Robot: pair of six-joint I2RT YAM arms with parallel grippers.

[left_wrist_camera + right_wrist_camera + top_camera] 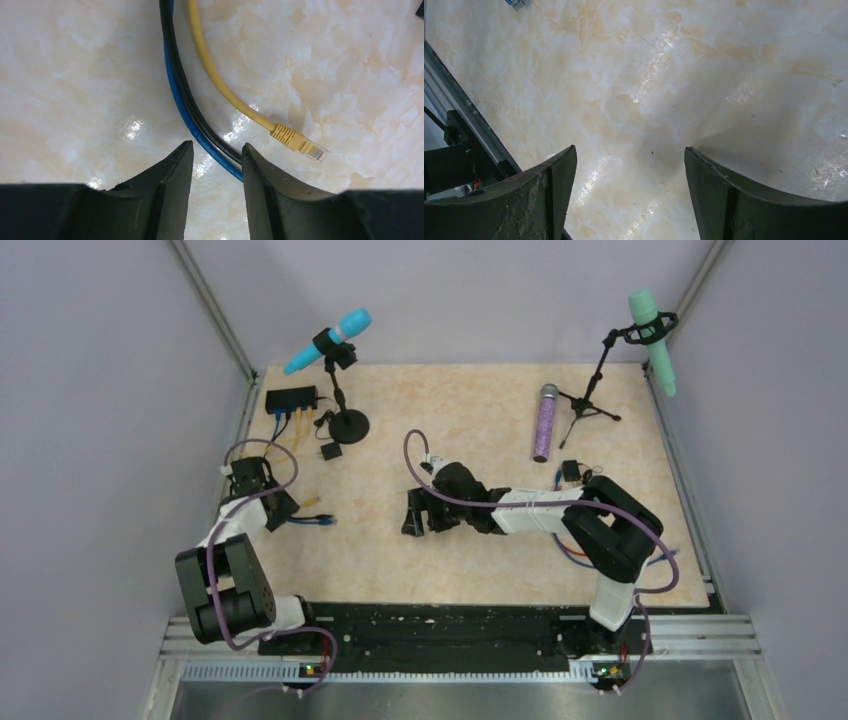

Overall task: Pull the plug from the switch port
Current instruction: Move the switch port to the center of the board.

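Note:
The switch (290, 398) is a flat black box at the table's far left, with blue and yellow cables running from its near edge toward me. A yellow plug (300, 143) lies loose on the marble, plugged into nothing. A blue cable (180, 95) and a black cable (175, 75) run side by side and pass under one of my left fingers (265, 190). My left gripper (217, 147) hangs low over the table near the left edge, well short of the switch. Its jaws are narrowly apart, with the blue and black cables visible between them. My right gripper (630, 152) is open over bare marble mid-table.
A blue microphone (340, 335) on a round-based stand is beside the switch, with a small black block (330, 451) near it. A purple microphone (545, 423) lies at the back right, beside a green microphone (655, 340) on a tripod. A metal rail (454, 100) borders the table.

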